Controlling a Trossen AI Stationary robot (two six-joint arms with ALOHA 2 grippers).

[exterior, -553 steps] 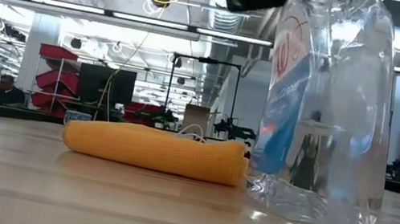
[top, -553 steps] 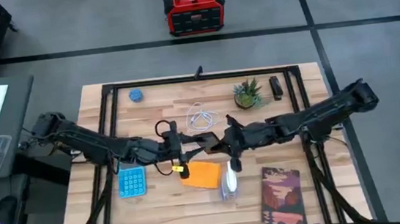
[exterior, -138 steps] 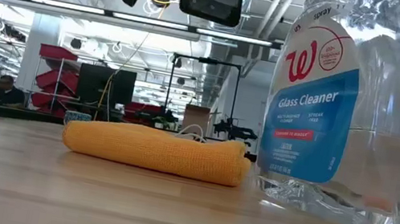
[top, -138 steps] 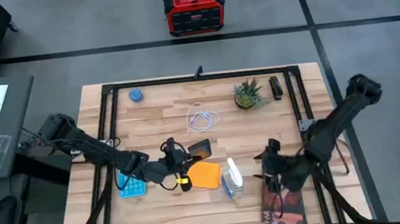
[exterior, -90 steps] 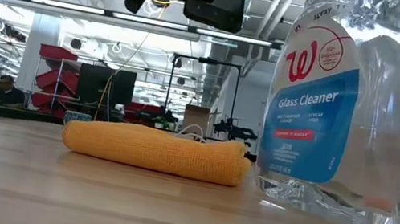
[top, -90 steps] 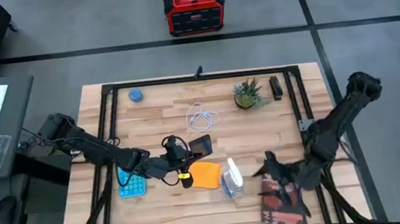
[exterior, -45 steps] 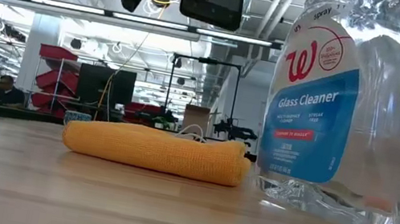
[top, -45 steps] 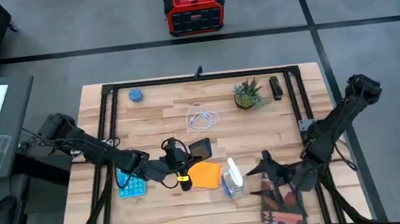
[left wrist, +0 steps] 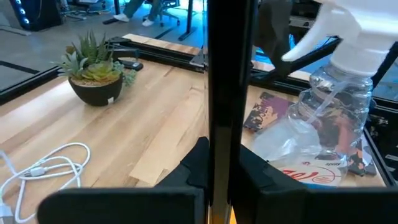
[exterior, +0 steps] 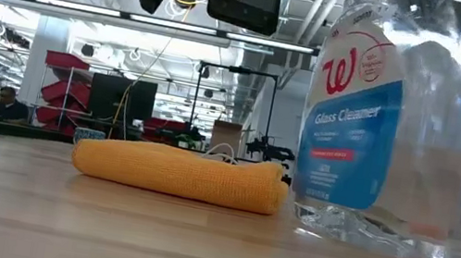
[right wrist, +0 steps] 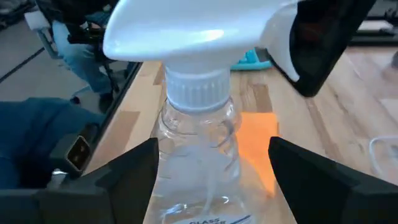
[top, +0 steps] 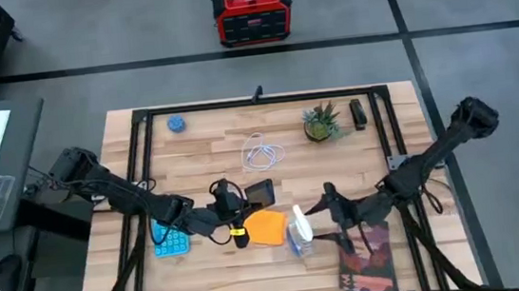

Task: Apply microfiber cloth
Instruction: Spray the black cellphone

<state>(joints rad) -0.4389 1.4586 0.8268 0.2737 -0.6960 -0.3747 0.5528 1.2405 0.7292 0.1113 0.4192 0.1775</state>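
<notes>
microfiber cloth point(top: 266, 228) just beside left gripper point(top: 239, 230); right gripper point(top: 328, 210) apart

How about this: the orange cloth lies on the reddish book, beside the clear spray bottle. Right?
No. The orange microfiber cloth lies on the wooden table, not the dark reddish book, beside the clear plastic spray bottle. The high view shows it.

Left tool point(top: 235, 219) low over table — right tool point(top: 322, 218) fingers spread.
</notes>
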